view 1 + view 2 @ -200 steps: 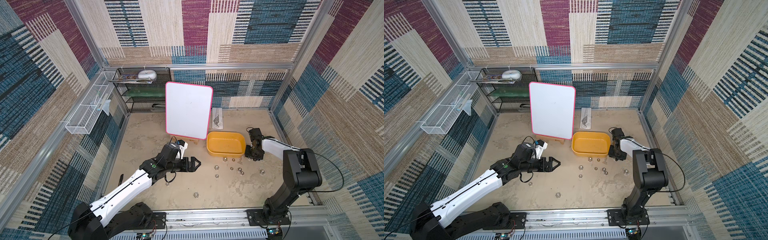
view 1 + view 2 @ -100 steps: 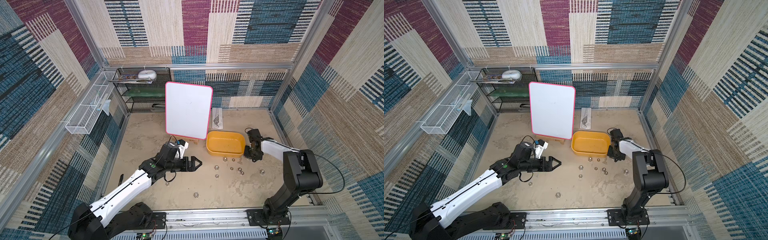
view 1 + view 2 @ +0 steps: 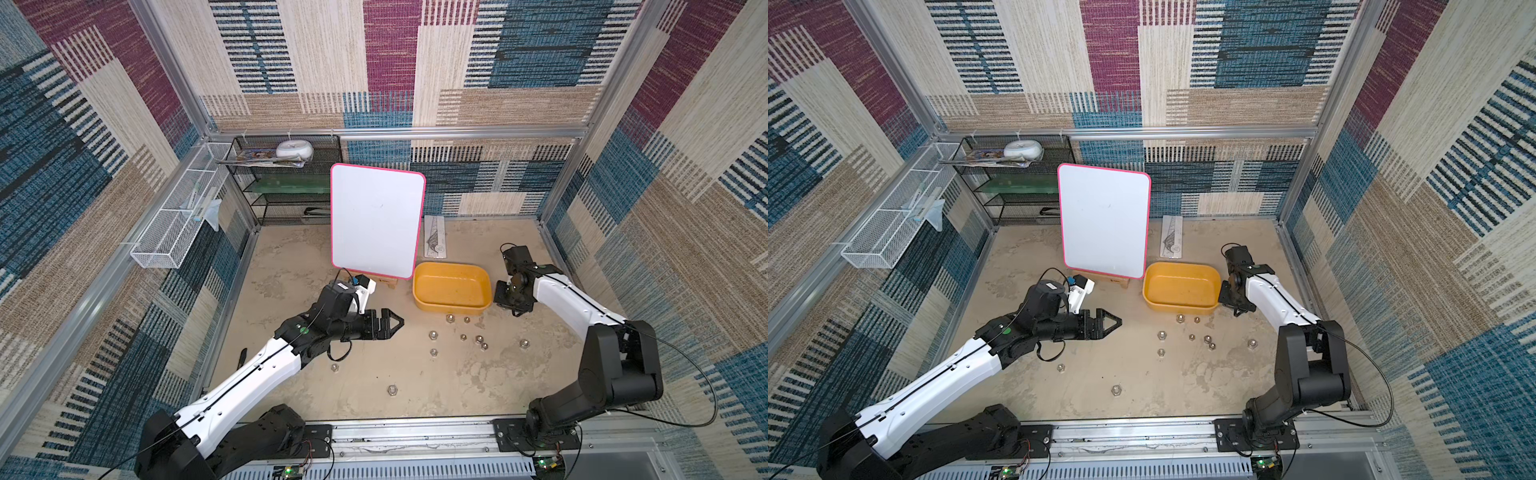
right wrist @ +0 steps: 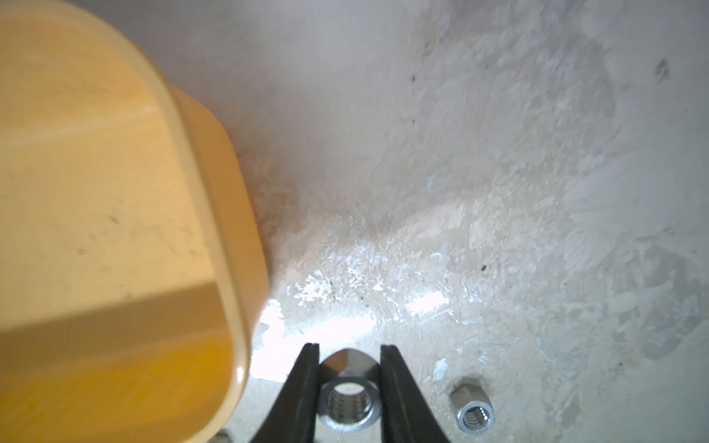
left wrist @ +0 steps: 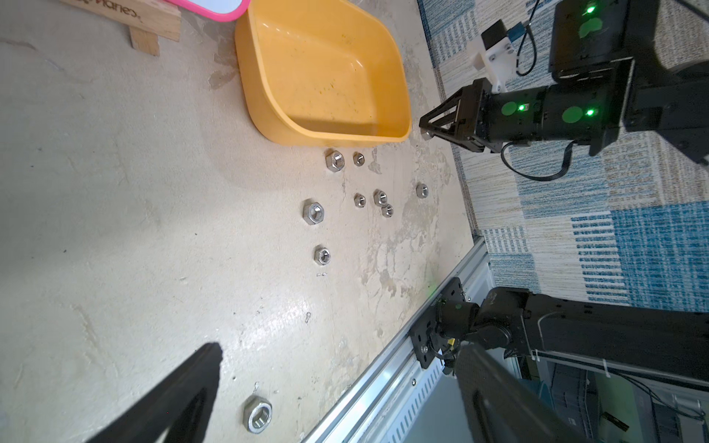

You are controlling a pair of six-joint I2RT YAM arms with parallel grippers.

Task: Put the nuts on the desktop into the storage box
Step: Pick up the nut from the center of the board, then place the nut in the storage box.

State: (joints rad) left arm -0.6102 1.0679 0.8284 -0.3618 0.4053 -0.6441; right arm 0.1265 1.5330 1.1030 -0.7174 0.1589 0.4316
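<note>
The beige table (image 3: 291,299) spreads out beneath both claws. A pink-edged whiteboard (image 3: 376,220) stands beyond the left claw (image 3: 394,323), on the side away from the arm bases. The left claw's jaws are spread wide over bare table. The yellow storage box (image 3: 449,308) lies between the two claws, just beside the right claw (image 4: 350,346), which is low at the box's corner. That claw is pinching a silver nut (image 4: 347,401) between its fingertips. The nut is clear of the table. A second nut (image 4: 472,410) lies just beside this claw. The loose nuts (image 3: 478,339) are scattered on the table between the claws, nearer the right one.
</note>
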